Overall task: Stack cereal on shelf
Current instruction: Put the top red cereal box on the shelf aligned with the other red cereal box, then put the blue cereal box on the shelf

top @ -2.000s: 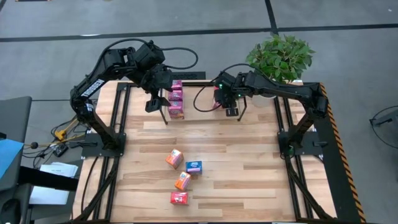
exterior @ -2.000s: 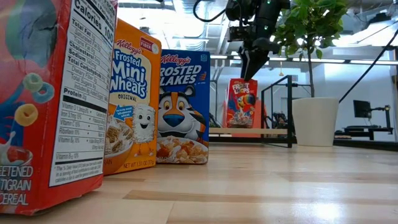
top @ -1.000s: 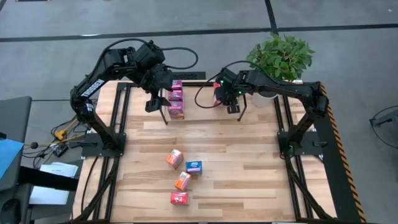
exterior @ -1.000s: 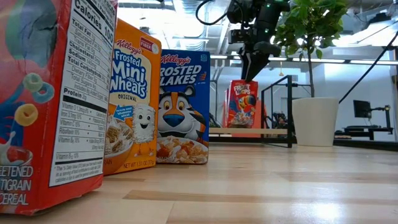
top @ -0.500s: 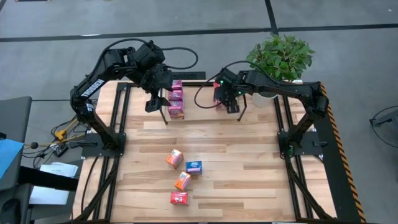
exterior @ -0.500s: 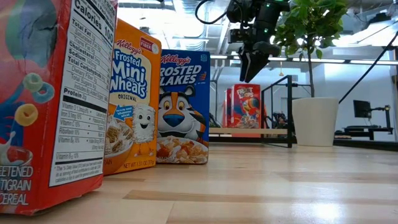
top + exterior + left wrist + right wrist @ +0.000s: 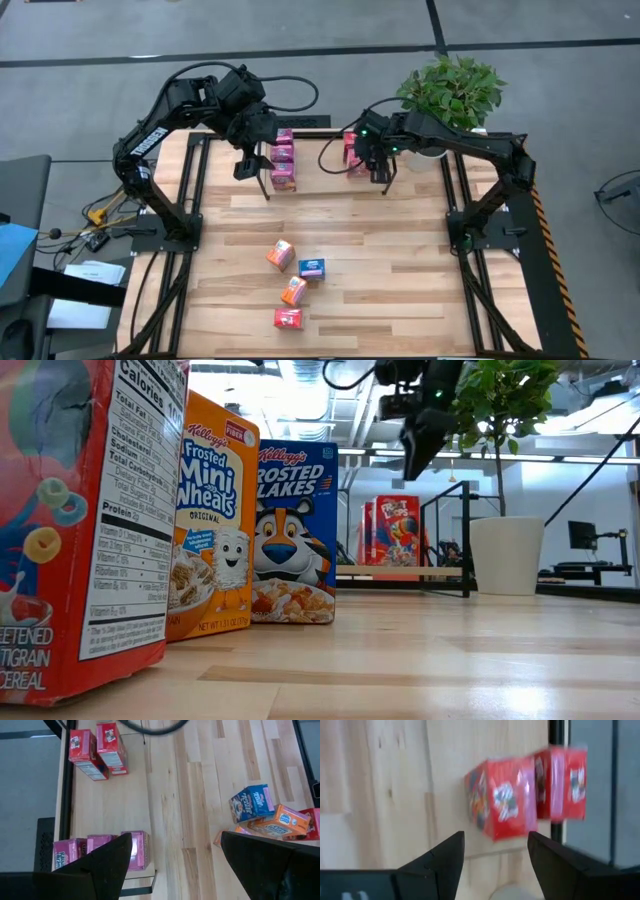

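Observation:
Two red cereal cartons stand side by side at the table's far edge, by the shelf's black rod. My right gripper hangs open above them and a little toward the table's right, touching neither; the low view shows it well clear of their tops. Left of them stands a row of pink cartons. My left gripper waits open in the air beside the pink row. Several loose cartons lie near the front: orange, blue, orange, red.
A potted plant in a white pot stands at the far right corner, close behind my right arm. Black frame rails run along both table sides. Bare wood lies between the far rows and the loose cartons.
My right gripper has let go of the red carton and risen clear of it, rolling a little and drifting toward the table's right. That carton has turned and now stands upright beside the other red one.

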{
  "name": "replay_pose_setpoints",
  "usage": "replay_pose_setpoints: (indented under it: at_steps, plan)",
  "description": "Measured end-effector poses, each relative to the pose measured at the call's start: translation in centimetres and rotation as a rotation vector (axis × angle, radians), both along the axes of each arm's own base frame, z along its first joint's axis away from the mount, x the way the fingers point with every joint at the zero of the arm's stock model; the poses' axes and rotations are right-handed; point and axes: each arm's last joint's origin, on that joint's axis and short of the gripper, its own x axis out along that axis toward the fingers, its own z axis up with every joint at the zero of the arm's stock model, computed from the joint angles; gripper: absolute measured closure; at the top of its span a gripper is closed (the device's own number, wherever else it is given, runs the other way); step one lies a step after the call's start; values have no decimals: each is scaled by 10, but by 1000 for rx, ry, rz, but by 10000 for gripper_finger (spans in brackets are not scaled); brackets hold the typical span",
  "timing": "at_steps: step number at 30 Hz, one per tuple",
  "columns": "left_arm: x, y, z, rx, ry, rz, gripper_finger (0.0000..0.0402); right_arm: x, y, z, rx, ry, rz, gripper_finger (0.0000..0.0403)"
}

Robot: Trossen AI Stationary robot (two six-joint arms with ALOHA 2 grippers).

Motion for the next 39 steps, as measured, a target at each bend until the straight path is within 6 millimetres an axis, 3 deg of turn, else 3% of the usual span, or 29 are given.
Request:
replay_pose_setpoints:
  at_steps: [5, 13, 30, 35, 39]
  plan:
    - [0, 1, 0, 9, 1, -7, 105, -11, -1, -6, 42, 41, -72, 190]
    - [0, 1, 0, 12, 1, -8, 105, -7, -5, -30, 56, 11, -69, 246]
    - [0, 1, 0, 14, 2, -8, 105, -7, -7, -24, 27, -45, -60, 274]
    - [-1, 1, -1, 10, 13, -8, 105, -1, 19, 0, 69, -88, -48, 265]
    - [-3, 0, -2, 4, 43, -1, 105, 14, 62, 21, 206, -203, 27, 256]
